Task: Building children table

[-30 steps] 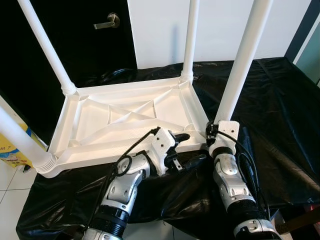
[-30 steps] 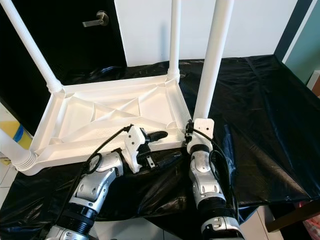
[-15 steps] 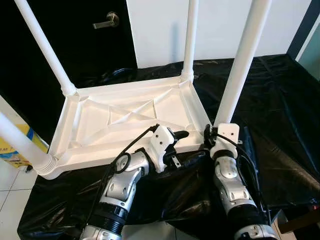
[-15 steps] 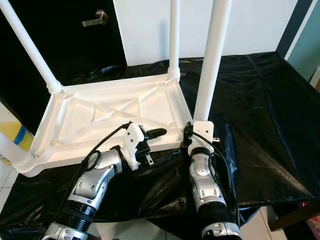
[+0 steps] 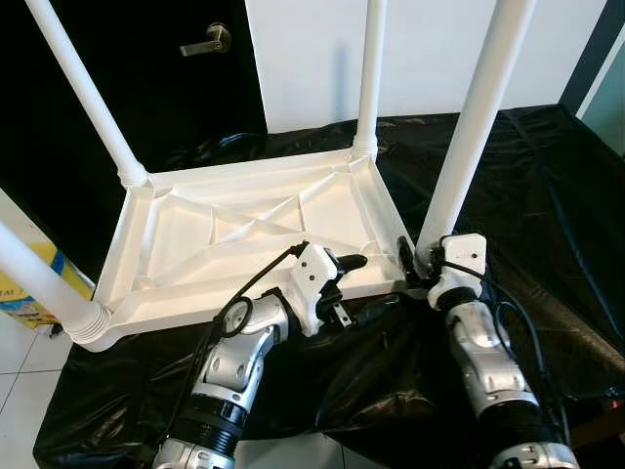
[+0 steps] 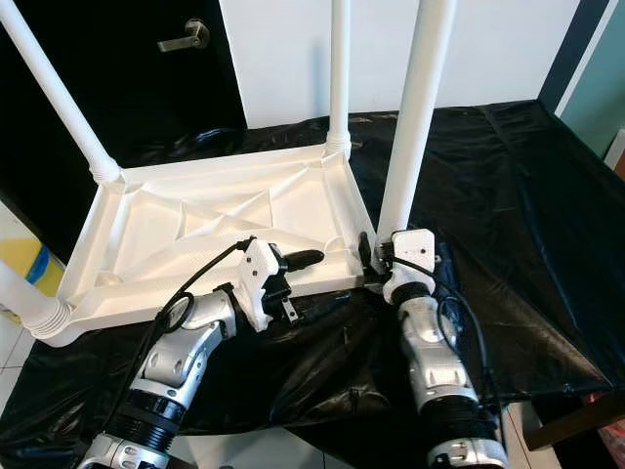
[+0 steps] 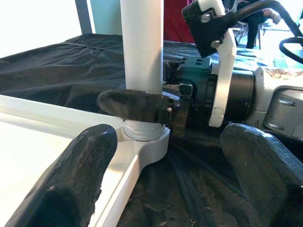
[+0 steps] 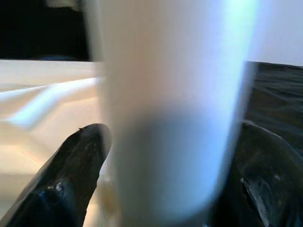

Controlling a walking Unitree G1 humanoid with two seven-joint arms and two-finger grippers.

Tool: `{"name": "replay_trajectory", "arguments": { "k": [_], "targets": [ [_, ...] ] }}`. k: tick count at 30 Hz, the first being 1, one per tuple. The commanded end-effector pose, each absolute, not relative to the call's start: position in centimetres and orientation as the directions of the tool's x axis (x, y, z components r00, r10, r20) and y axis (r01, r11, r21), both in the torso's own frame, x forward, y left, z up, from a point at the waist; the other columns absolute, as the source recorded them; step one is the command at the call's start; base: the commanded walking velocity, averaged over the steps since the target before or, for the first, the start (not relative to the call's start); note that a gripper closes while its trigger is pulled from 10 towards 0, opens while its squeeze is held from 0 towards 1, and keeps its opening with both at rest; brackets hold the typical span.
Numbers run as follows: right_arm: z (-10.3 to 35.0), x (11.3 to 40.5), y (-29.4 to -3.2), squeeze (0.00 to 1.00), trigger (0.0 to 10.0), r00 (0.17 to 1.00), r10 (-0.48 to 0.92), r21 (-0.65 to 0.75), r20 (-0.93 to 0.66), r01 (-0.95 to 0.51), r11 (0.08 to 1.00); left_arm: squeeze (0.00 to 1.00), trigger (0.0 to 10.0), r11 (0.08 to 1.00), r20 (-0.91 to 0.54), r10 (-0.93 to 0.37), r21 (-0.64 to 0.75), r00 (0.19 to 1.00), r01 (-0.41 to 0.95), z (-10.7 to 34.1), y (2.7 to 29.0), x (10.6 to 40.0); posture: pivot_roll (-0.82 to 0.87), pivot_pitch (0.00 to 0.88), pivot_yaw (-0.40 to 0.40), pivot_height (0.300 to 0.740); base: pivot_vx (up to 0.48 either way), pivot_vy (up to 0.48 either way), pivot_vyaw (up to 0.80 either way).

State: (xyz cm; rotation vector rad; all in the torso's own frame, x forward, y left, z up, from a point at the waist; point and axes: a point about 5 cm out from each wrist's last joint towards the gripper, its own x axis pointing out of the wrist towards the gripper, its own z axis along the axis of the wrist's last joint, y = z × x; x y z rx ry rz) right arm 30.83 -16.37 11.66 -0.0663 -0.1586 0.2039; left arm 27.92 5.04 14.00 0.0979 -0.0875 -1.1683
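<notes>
Lying legs-up on the black plastic sheet (image 5: 547, 176): upturned white plastic children's table (image 5: 244, 230).
Head views: right gripper (image 6: 369, 256) is open around the near right white tubular table leg (image 5: 469, 137) at its base; left gripper (image 5: 359, 283) is hovering released over the table's near rim, one finger above it, one below.
Left wrist view: left fingers (image 7: 66, 179) are spread wide, framing the leg socket (image 7: 144, 135).
Right wrist view: black fingers (image 8: 61, 179) are open on both sides of the leg.

Open room inside tray (image 5: 244, 220) btwn four upright legs (image 5: 469, 127); corners blocked.
</notes>
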Motion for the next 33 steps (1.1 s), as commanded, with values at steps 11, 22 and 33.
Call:
{"name": "replay_trajectory", "arguments": {
  "k": [11, 22, 33],
  "targets": [
    [11.9, 32.4, -17.8, 0.00, 10.0, 0.841, 0.540, -0.148, 0.039, -0.530, 0.835, 0.00, 10.0, 0.428, 0.007, -0.902, 0.121, 0.431, 0.896, 14.0, 5.3, 28.3, -0.12, 0.000, 0.063, 0.740, 0.000, 0.000, 0.00],
    [11.4, 33.3, -18.6, 0.00, 0.0, 0.778, 0.626, -0.179, -0.053, -0.624, 0.761, 0.00, 10.0, 0.434, 0.013, -0.900, 0.124, 0.436, 0.892, 14.1, 5.3, 28.3, -0.11, 0.000, 0.053, 0.740, 0.000, 0.000, 0.00],
    [10.8, 33.1, -19.2, 0.00, 10.0, 0.813, 0.581, -0.157, -0.051, -0.581, 0.799, 0.00, 10.0, 0.435, 0.011, -0.900, 0.116, 0.437, 0.893, 13.9, 5.3, 28.0, -0.11, 0.000, 0.046, 0.740, 0.000, 0.000, 0.00]
  ]
}}
